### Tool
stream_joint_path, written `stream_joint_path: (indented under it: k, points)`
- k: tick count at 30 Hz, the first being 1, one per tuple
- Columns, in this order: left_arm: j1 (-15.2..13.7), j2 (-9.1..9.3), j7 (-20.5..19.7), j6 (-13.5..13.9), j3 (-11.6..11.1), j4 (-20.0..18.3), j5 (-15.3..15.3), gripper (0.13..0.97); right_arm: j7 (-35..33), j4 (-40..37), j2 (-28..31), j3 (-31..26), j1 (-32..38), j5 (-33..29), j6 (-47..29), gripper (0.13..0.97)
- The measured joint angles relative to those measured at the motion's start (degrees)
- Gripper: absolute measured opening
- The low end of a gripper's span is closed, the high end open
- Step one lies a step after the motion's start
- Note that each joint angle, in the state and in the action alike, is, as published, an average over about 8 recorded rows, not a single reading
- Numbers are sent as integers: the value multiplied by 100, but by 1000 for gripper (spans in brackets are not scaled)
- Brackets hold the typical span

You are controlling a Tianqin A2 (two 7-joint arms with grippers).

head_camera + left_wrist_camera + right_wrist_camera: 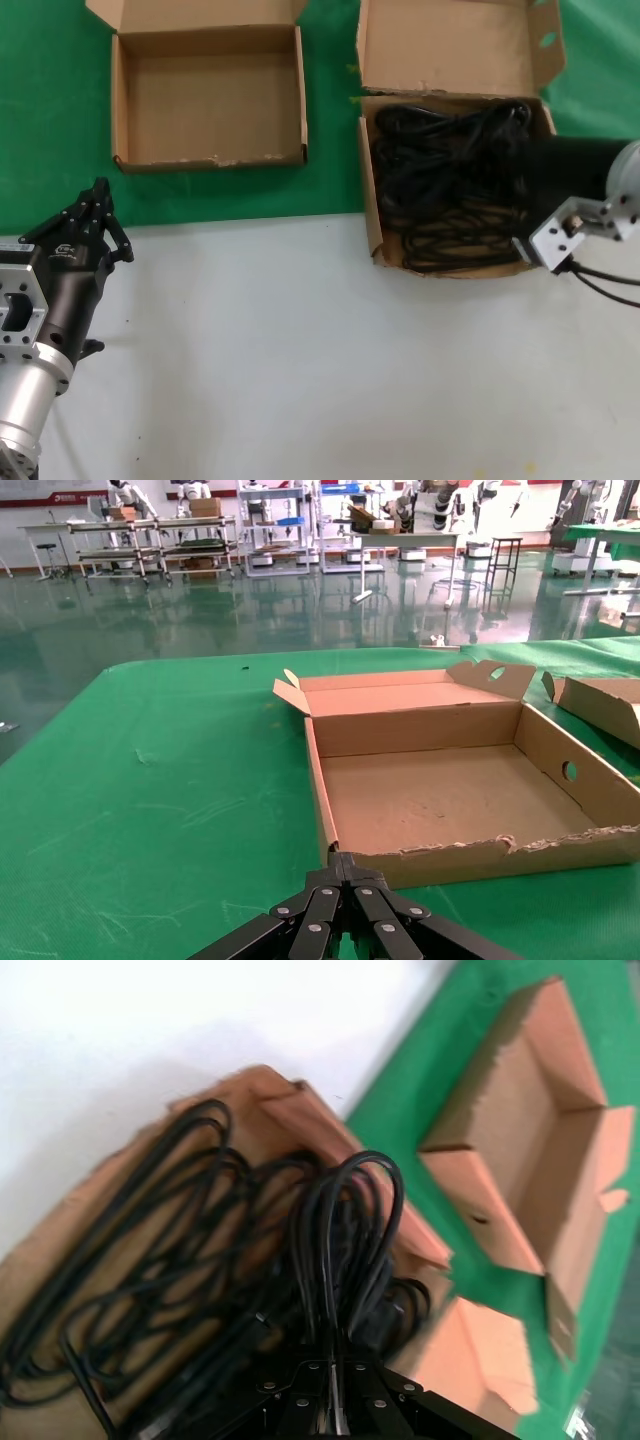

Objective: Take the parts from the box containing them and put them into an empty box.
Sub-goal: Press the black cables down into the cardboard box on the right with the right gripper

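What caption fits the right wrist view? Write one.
Right gripper shut on a looped power cord above the cord-filled box.

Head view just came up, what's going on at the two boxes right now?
The right gripper is just above the deeper box, jaws shut on one coiled power cord; the other cords lie beneath it. The shallow box on the green mat is empty. The left gripper waits near that box's front rim, jaws shut, holding nothing.

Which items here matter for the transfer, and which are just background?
Job:
power cords
deep box holding them
empty shallow box
right gripper, shut on a cord bundle
left gripper, parked

Background:
green mat
white tabletop
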Motion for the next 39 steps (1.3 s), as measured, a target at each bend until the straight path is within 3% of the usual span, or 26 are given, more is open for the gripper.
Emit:
stream_joint_path:
  k: [16,28,39]
  points:
    - [0,0,0,0,0,0,0,145,695,927,122,322,329,-256,-377,150]
    - [0,0,0,0,0,0,0,145,937,848,99,161,26,-399,-601,161]
    - [0,0,0,0,0,0,0,145,918,497,-172,-16,36,-612,-554,266]
